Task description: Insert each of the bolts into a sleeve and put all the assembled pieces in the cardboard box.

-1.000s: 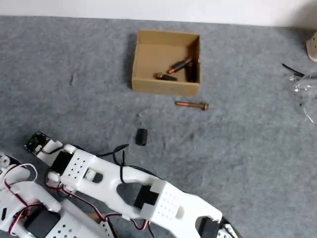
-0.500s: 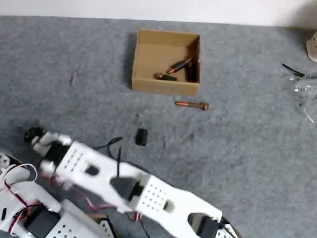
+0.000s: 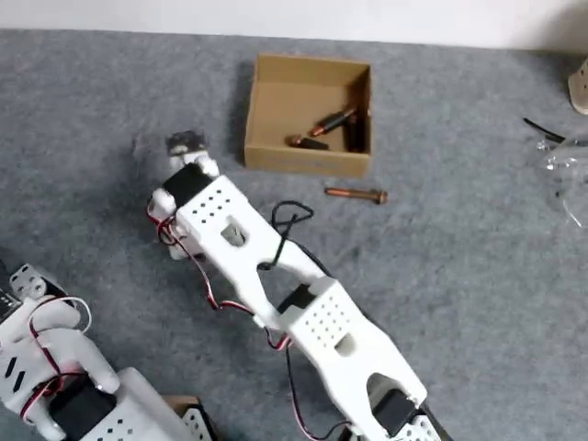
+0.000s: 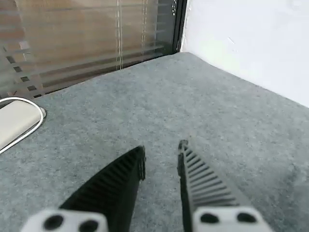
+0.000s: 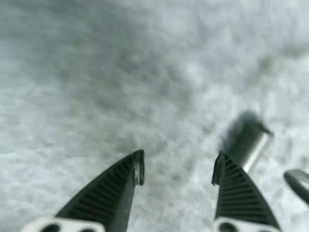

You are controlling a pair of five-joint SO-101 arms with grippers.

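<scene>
A copper bolt (image 3: 356, 194) lies on the grey carpet just in front of the cardboard box (image 3: 303, 163). Inside the box lie bolts fitted in dark sleeves (image 3: 323, 129). My right arm (image 3: 276, 266) stretches across the carpet, and its end (image 3: 184, 147) is left of the box. In its wrist view my right gripper (image 5: 178, 169) is open over bare carpet, with a blurred dark cylinder (image 5: 245, 139), seemingly a sleeve, just beyond one fingertip. My left gripper (image 4: 161, 151) is open a little, nothing between its fingers. The left arm (image 3: 46, 349) sits at the near left corner.
Clear plastic glasses (image 3: 562, 161) and a pale object (image 3: 580, 84) lie at the far right edge. Black and red cables (image 3: 280, 220) loop off the right arm. A white flat object (image 4: 14, 123) lies on the carpet in the left wrist view.
My right arm swung from the near left up toward the box's left side. It now covers the spot where the loose black sleeve lay. The left arm shifted slightly.
</scene>
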